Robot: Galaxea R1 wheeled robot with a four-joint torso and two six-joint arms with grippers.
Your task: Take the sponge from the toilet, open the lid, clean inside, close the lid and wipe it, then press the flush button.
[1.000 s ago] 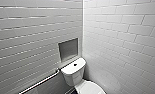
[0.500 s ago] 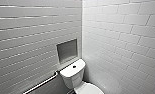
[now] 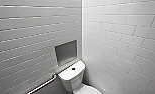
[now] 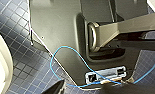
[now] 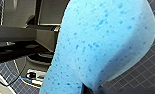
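Near: sponge (image 5: pixel 100 47) gripped by right gripper (image 5: pixel 91 90), above blue-tiled floor (image 5: pixel 143 75). Farther, at 6 o'clock: toilet (image 3: pixel 73 78), flush button (image 3: pixel 73 68) set centrally on its top. Beyond, at 11 o'clock of toilet: recessed niche (image 3: pixel 66 52).

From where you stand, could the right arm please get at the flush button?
Probably yes: nothing sits on the toilet tank around the flush button, though that arm is carrying the sponge.

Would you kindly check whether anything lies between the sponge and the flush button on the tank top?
Nothing visible does: the flush button sits uncovered on the toilet, its tank top bare; the sponge shows at the right wrist.
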